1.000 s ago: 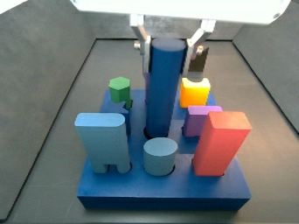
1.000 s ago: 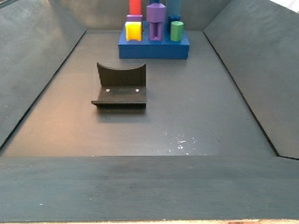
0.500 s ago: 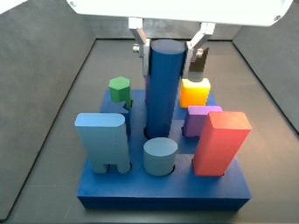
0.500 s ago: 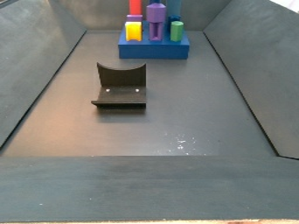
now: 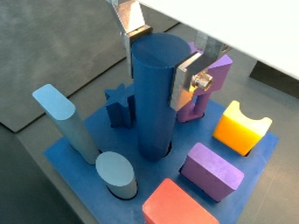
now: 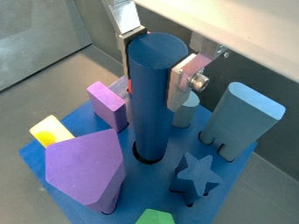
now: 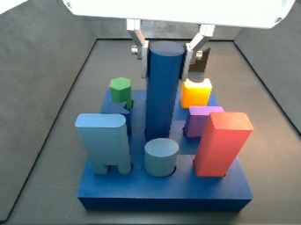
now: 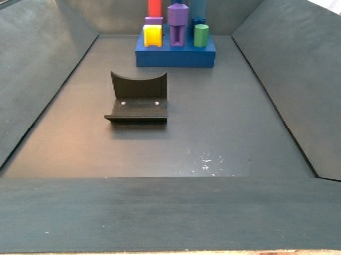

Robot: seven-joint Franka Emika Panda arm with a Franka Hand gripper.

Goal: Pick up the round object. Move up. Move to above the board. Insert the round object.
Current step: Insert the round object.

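Gripping the round object (image 5: 155, 96) near its top, gripper (image 5: 163, 54) sits directly above the board (image 5: 82, 171). Peg axis is vertical, lower end already in the board's round hole; fingers (image 6: 184, 80) clamp both sides.

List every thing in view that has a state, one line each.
Round object: upright, lower end in the board's round hole.
Gripper: at the round object's top, a finger on each side; contact unclear.
Board: on the floor, pegs standing in it.
Short grey cylinder: upright in the board.
Red block: upright in the board.
Fixture: on the floor, nothing in it.
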